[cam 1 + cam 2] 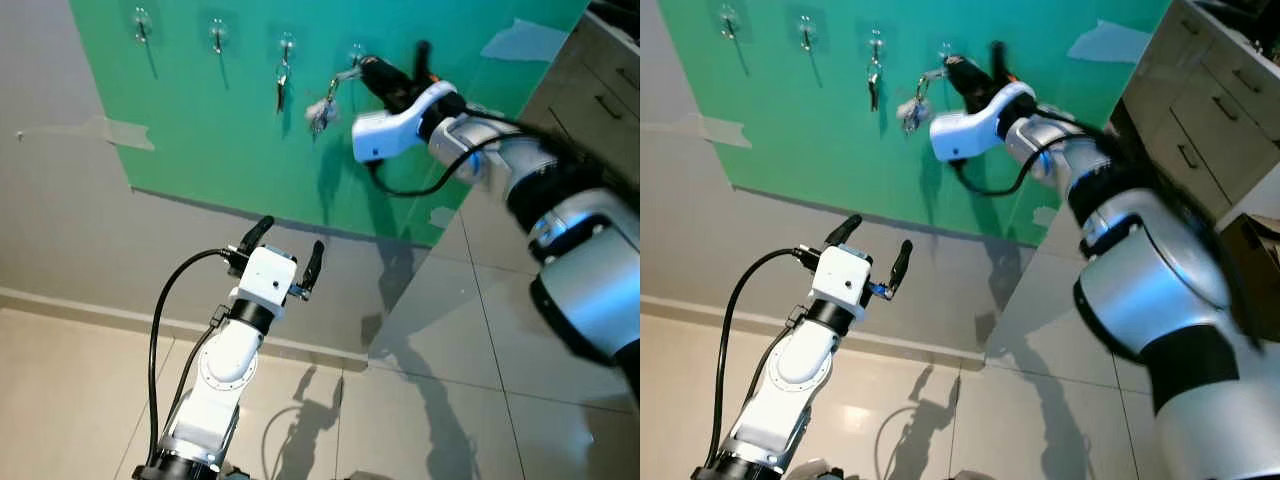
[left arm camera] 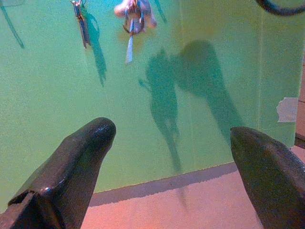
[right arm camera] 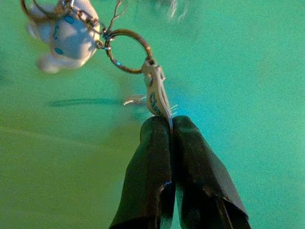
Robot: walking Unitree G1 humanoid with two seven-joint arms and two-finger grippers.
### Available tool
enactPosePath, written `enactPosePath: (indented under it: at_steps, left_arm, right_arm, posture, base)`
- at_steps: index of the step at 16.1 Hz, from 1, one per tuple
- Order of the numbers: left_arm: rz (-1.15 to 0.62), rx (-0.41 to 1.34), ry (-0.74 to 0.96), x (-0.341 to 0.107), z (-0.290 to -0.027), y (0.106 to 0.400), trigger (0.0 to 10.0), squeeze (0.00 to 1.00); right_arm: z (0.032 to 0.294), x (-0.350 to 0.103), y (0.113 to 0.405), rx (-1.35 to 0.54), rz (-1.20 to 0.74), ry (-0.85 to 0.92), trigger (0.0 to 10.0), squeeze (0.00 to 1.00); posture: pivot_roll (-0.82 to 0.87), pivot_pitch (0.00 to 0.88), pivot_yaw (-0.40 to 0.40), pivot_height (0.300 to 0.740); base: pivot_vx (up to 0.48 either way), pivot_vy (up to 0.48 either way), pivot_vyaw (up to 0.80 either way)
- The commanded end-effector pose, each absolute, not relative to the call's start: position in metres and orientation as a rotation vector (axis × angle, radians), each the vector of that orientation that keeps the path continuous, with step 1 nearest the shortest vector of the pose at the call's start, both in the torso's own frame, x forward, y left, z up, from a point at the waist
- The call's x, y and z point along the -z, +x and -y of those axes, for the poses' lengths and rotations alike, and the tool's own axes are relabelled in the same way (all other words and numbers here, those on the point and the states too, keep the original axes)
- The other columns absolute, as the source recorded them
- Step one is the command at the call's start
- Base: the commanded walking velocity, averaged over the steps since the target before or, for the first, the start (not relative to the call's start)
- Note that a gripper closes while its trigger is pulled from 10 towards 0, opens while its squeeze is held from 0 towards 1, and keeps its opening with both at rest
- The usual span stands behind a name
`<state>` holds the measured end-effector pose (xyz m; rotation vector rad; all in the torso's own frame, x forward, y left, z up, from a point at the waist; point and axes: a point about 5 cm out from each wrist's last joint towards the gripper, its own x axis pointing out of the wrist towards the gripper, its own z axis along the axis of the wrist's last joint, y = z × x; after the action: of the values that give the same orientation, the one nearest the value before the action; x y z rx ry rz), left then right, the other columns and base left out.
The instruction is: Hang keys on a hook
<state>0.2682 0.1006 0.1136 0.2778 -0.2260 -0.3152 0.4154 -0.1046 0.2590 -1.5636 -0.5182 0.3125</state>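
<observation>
Our right gripper (image 3: 170,125) pinches the metal keys (image 3: 155,93) against the green board (image 1: 240,150), by the rightmost hook (image 1: 357,52); our left gripper (image 1: 285,250) hangs spread.

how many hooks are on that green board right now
4, in a row along the top of the green board: far-left hook, second hook, third hook carrying a key, and fourth hook by the right end effector. More may be out of frame.
</observation>
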Motion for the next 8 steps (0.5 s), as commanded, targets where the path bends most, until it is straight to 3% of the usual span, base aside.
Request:
enactPosePath:
  at_steps: [1, 6, 8]
  left_arm:
    - [0.226, 0.324, 0.277, -0.1147, -0.0985, 0.2672, 10.0, 0.0]
    - [0.222, 0.344, 0.287, -0.1148, -0.098, 0.2691, 10.0, 0.0]
    - [0.222, 0.348, 0.289, -0.1147, -0.0975, 0.2688, 10.0, 0.0]
  right_arm:
    - [0.1176, -0.2529, 0.418, -0.293, 0.388, -1.413, 10.0, 0.0]
    - [0.1182, -0.2448, 0.4195, -0.321, 0.22, -0.965, 10.0, 0.0]
    - [0.1168, -0.2487, 0.4202, -0.337, 0.202, -0.862, 10.0, 0.0]
  posture:
    - [0.02, 0.0, -0.144, 0.74]
    - [0.01, 0.0, -0.121, 0.74]
    - [0.0, 0.0, -0.119, 0.74]
  base:
    - [0.0, 0.0, 0.0]
    - [0.0, 0.0, 0.0]
    - [0.0, 0.0, 0.0]
